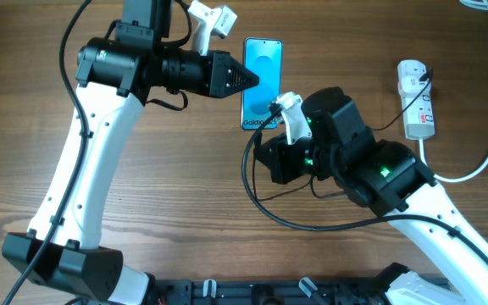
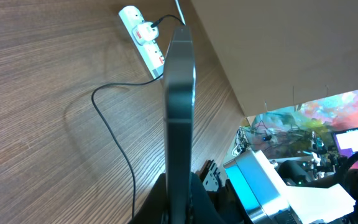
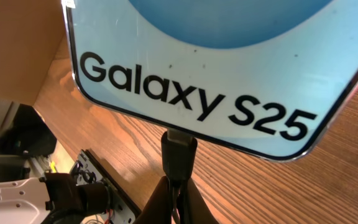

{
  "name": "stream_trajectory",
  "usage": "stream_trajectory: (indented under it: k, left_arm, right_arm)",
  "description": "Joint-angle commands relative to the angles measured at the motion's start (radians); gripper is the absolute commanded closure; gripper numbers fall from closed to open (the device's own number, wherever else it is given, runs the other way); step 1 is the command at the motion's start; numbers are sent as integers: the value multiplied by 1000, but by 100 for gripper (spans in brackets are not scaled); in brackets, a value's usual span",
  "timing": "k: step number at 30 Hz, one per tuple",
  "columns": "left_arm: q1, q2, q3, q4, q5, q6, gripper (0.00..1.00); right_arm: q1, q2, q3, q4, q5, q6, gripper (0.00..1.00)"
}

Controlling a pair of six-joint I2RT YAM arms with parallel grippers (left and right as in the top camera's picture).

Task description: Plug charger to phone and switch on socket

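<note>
Occlusion is slight overhead: the right gripper [image 3: 178,190] is showing beside its own wrist there, and the lower edge of the phone [image 1: 263,76] is mostly showing, with only that arm's cable crossing it. On the socket [image 1: 416,100], the switch is showing too small to call on or off in any view. Left wrist is only catching the phone edge-on, with the screen out of sight.

The left gripper [image 1: 251,80] is clamping the phone by its long side, fingers [image 2: 154,208] pressing on either face. The right gripper is pinching the charger [image 3: 179,149] at its connector, fingers closed tight on it. The tip is butting against the middle of the phone's bottom edge, under the "Galaxy S25" text; can't tell if it's fully seated.

Only right wrist is showing that contact. Left wrist and overhead are showing the thin black cable running across the table [image 2: 42,124] from a white plug [image 2: 143,31] in the socket. The socket is lying well apart from the phone.
</note>
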Motion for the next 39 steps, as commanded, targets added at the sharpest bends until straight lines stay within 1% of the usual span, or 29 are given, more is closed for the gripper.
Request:
stream_trajectory:
  k: [1,25,28,30,35,39]
  left_arm:
    - [-4,-28,14,13,21,48,96]
    - [-19,-28,14,24,20,50,96]
    - [-33,-28,14,23,19,74,96]
    - [-39,-28,14,24,14,76,96]
    - [-40,-28,14,13,-57,75,96]
    - [-40,-28,14,32,-71,75,96]
  right_arm:
    - [3,-2,8,6,-5,-6,96]
    - [3,18,8,2,8,-18,96]
    - [3,24,8,4,7,-21,96]
    - [3,25,8,3,7,-22,96]
    - [3,25,8,-6,21,-21,96]
    - [3,25,8,-22,21,-25,96]
